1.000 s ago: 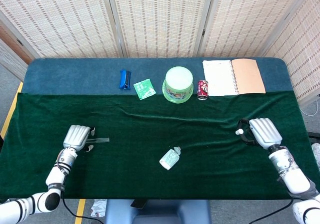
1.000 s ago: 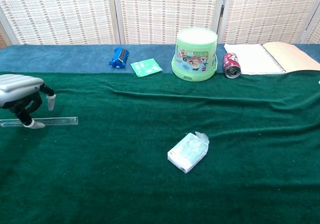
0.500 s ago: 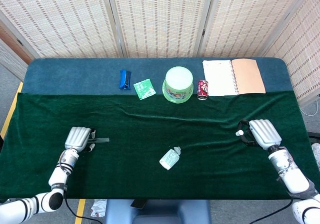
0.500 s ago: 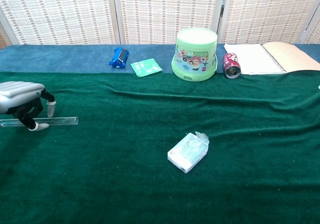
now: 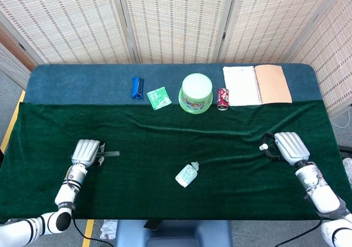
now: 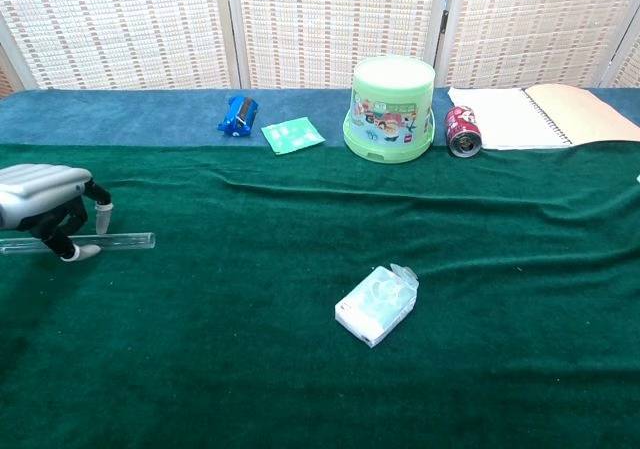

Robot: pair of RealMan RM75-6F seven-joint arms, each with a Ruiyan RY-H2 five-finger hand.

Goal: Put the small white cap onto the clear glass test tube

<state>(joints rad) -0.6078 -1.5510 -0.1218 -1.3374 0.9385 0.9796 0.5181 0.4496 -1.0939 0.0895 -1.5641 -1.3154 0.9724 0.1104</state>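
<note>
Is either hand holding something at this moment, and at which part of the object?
The right hand pinches the small white cap at its fingertips. The left hand is over the test tube near its middle; whether it grips the tube cannot be told.

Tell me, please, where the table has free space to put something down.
Free: the green cloth between the small pack and right hand, and between the pack and test tube. Crowded: the back strip around the green tub, can and notebook.

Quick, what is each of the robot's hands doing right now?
Left hand: fingers around the clear glass test tube lying on the cloth; a firm grip cannot be told.
Right hand: pinches the small white cap.
</note>
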